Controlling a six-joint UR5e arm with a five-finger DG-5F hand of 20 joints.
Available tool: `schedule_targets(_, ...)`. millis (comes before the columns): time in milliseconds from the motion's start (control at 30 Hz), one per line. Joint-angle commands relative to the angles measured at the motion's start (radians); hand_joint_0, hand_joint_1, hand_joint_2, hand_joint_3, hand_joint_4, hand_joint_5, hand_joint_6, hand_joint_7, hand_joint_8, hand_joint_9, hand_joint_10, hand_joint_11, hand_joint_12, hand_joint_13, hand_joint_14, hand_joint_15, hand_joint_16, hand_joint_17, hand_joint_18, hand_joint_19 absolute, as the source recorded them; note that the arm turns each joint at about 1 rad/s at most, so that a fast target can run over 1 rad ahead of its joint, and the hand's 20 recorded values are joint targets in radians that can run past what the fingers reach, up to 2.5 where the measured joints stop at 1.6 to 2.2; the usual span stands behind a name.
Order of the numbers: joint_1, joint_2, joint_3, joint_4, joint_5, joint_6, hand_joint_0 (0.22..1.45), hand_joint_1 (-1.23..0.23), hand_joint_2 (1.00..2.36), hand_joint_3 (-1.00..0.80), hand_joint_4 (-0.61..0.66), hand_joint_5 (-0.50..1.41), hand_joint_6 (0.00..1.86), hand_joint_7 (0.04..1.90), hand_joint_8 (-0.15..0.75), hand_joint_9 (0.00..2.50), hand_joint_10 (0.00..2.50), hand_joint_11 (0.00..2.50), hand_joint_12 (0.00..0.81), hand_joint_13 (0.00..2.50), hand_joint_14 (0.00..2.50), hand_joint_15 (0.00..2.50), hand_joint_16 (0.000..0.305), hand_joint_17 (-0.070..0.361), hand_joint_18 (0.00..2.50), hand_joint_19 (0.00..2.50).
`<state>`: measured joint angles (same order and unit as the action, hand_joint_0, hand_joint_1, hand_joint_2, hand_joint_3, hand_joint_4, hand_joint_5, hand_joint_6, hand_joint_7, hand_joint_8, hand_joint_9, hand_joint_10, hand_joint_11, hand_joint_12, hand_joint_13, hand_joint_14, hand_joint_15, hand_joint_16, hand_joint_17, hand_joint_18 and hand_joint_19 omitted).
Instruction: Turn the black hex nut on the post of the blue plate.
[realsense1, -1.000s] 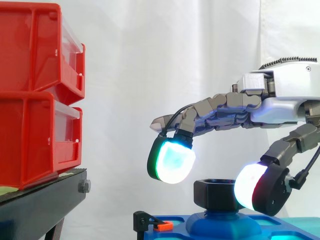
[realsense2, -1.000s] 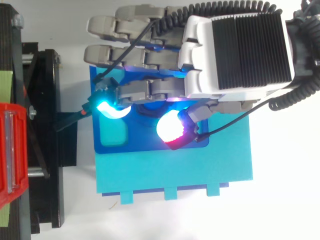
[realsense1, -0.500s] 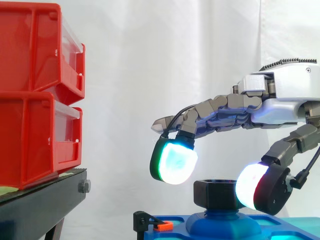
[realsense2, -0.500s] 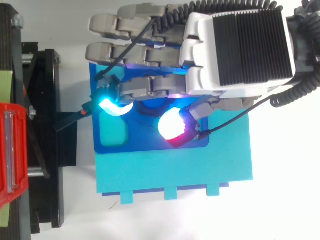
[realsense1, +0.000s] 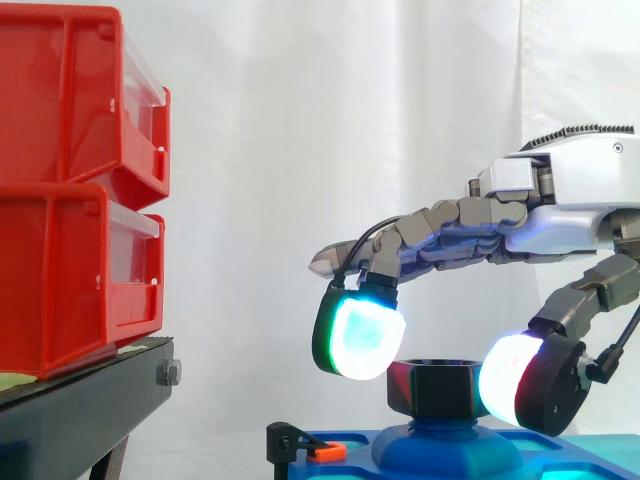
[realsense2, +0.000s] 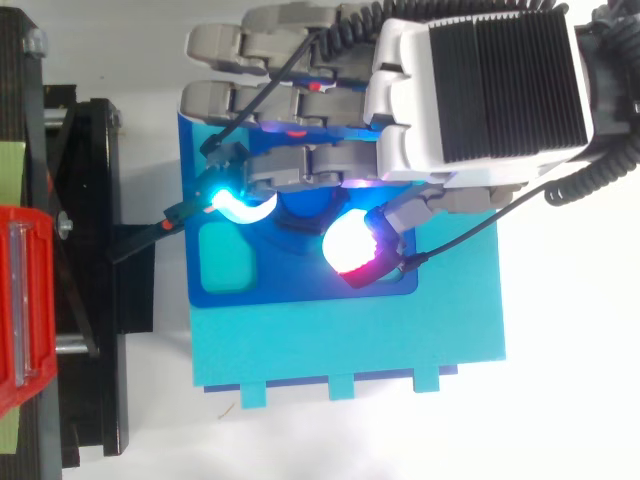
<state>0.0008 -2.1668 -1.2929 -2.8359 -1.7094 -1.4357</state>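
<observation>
Side view: the robot's grey hand (realsense1: 545, 215) reaches in from the right, spread wide round the black hex nut (realsense1: 435, 388), with its glowing thumb pad (realsense1: 508, 380) against the nut's right side and a finger pad (realsense1: 362, 335) at its upper left edge. The nut sits on the blue post (realsense1: 445, 445) of the blue plastic plate (realsense2: 300, 285), right of stacked red plastic bins (realsense1: 75, 190).

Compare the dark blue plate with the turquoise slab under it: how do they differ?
The dark blue plate is deep blue, the turquoise slab pale teal. The plate is smaller and lies on top; the slab sticks out beyond it on two sides. The plate carries the black hex nut; the slab has small tabs along one edge. Both are flat and rectangular.
</observation>
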Motion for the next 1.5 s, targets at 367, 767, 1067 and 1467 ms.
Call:
schedule_targets(367,-0.010,0.001,0.000,0.000,-0.018,-0.003,0.55,-0.69,1.00,-0.50,0.20,-0.23,0.50,0.90,0.144,0.15,0.00,0.07,0.290,0.09,0.00,0.00,0.040,0.089,0.15,0.20)
schedule_targets(767,-0.021,0.001,0.000,-0.002,-0.030,-0.017,0.38,-0.60,1.00,-0.50,0.27,-0.22,0.50,0.91,0.204,0.17,0.00,0.08,0.355,0.12,0.00,0.01,0.053,0.119,0.21,0.19)
schedule_targets(1067,-0.027,0.001,0.000,-0.013,-0.035,-0.020,0.35,-0.51,1.00,-0.50,0.29,-0.22,0.50,0.90,0.222,0.18,0.00,0.09,0.375,0.13,0.00,0.02,0.057,0.128,0.22,0.20)
schedule_targets(1467,-0.035,0.004,0.001,-0.060,-0.038,-0.049,0.36,-0.45,1.00,-0.50,0.30,-0.22,0.50,0.91,0.219,0.18,0.00,0.10,0.371,0.12,0.00,0.02,0.056,0.126,0.21,0.21)
